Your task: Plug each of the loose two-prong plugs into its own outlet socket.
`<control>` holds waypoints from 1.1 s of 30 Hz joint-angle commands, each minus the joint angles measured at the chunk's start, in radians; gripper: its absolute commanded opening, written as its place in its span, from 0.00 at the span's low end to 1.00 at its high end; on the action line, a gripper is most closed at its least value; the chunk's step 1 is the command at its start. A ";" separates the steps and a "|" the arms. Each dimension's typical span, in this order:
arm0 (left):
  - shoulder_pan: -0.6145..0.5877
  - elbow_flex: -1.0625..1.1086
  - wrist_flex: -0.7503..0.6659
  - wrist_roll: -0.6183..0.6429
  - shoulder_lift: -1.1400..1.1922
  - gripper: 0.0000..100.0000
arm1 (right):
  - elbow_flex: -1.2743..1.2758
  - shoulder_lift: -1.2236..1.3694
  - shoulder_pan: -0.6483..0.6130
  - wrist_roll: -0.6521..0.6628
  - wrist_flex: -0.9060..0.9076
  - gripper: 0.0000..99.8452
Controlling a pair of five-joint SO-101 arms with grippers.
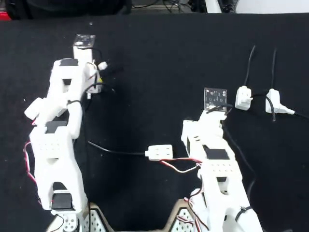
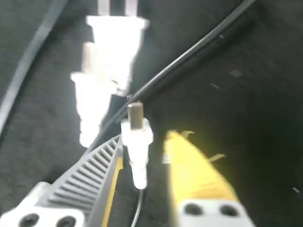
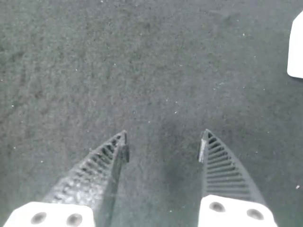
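Note:
My left gripper [image 2: 144,137] sits at the table's far left [image 1: 96,72]. A small white two-prong plug [image 2: 135,142] stands between its fingers, prongs pointing away. The plug leans on the grey ribbed finger [image 2: 90,175], and a gap shows to the yellow finger [image 2: 194,175], so the gripper is open. Just beyond lie two more white plug bodies [image 2: 113,38] [image 2: 92,104] with a black cable [image 2: 189,56] crossing them. A white outlet strip [image 1: 159,152] lies at table centre. My right gripper [image 3: 163,142] is open over bare black cloth, under its wrist camera [image 1: 215,99].
To the right lie a blocky white adapter [image 1: 243,98] and a white plug [image 1: 277,104], each on a black cable; a white edge [image 3: 297,47] shows beside my right gripper. The strip's black cable [image 1: 116,151] runs left. Red and white arm wires [image 1: 181,164] lie near the strip.

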 commanded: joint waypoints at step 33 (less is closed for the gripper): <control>0.624 0.401 0.212 0.106 -0.921 0.26 | -0.058 -0.486 0.247 0.083 0.554 0.23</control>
